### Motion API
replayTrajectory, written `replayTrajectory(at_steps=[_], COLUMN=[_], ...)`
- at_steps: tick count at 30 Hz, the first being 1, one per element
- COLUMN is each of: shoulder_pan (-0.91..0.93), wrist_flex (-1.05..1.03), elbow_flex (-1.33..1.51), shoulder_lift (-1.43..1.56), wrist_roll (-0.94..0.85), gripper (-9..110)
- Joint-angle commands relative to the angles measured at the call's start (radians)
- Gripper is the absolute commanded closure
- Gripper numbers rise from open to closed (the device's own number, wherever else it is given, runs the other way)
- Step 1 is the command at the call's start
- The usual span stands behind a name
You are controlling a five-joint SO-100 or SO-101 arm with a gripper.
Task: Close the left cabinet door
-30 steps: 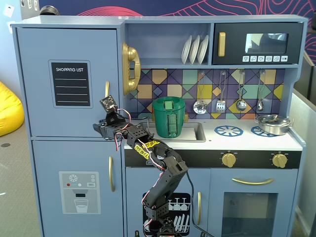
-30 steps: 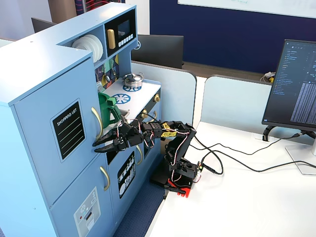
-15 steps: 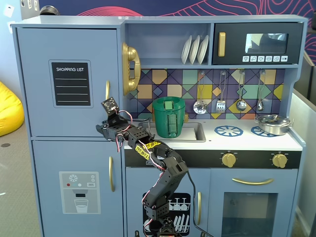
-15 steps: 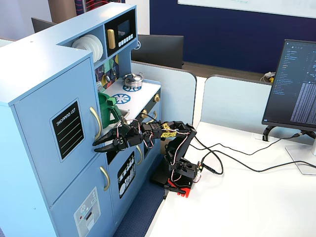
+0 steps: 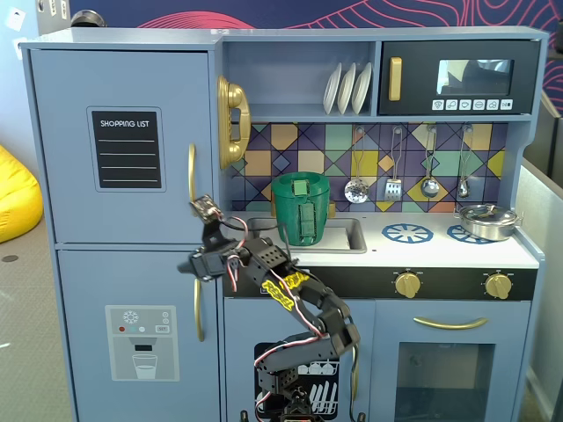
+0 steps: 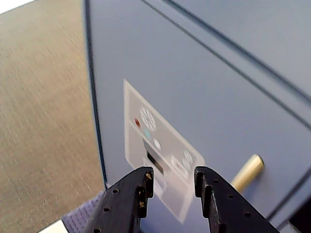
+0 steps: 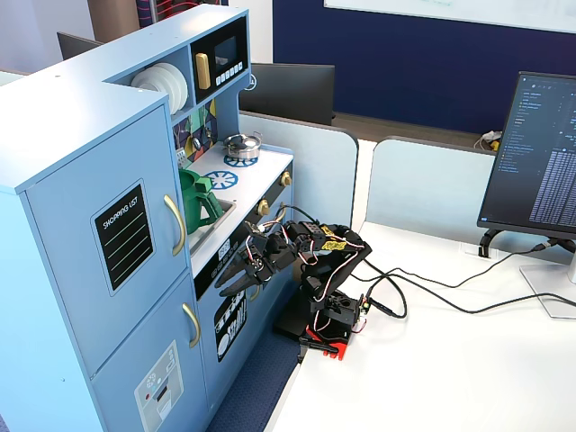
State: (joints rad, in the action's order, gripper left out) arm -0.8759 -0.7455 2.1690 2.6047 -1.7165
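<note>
We see the left cabinet door (image 5: 123, 145), the tall blue one with the black shopping list panel (image 5: 127, 149) and the curved gold handle (image 5: 190, 174), sitting flush with the front of the toy kitchen in both fixed views, at its far left as the front-on fixed view shows it; no gap shows along its edge, so we judge the closing to be done or all but done. Our end effector (image 6: 171, 180) is spread slightly, its two dark fingers apart with nothing between them, and it hangs just in front of the lower door (image 6: 194, 97) with the water dispenser picture (image 6: 160, 150), near that door's own gold handle (image 6: 248, 171). In a fixed view the end effector (image 7: 236, 277) reaches left from the arm (image 7: 315, 256), whose base stands on the white tabletop (image 7: 432, 360), and it points at the cabinet front below the upper door. We read this low, empty pose as that of an arm with no grip to keep: a push needs none. The green watering can (image 5: 301, 207) rests in the sink, well clear.
</note>
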Motion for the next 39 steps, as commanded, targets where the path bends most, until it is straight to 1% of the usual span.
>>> replayTrajectory(at_steps=[1, 6, 10, 15, 18, 24, 28, 30, 35, 39], shoulder_pan=[0.112, 0.367, 0.577, 0.759, 0.842, 0.917, 0.927, 0.907, 0.893, 0.902], wrist_flex=[-0.08, -0.256, -0.351, -0.459, -0.457, -0.468, -0.571, -0.635, -0.769, -0.784], elbow_flex=[0.055, 0.163, 0.316, 0.497, 0.597, 0.755, 0.827, 0.827, 0.827, 0.827], shoulder_lift=[0.133, 0.222, 0.318, 0.416, 0.42, 0.485, 0.569, 0.569, 0.572, 0.574], wrist_roll=[0.038, 0.075, 0.058, 0.072, 0.104, 0.164, 0.149, 0.186, 0.199, 0.222], gripper=[102, 102, 102, 102, 102, 102, 102, 102, 101, 101])
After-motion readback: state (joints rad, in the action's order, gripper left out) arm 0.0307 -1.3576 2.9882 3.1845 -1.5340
